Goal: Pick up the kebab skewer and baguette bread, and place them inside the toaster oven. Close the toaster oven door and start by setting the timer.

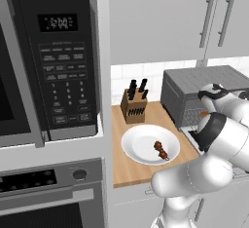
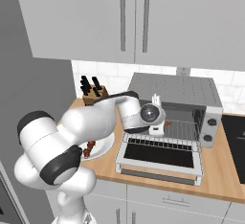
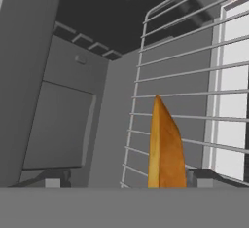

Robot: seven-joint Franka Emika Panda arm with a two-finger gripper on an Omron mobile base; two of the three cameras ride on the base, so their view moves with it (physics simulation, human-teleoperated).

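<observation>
Baguette bread: stubby golden-orange loaf, smooth crust, tapered end; on wire rack inside toaster oven. Likely light, firm; best taken across middle. Fingers spread wide either side of loaf, contact unclear. Kebab skewer: thin stick, dark red chunks, on white plate on wooden countertop; likely light, fragile; grip at chunks. Toaster oven door down, dark glass.
</observation>
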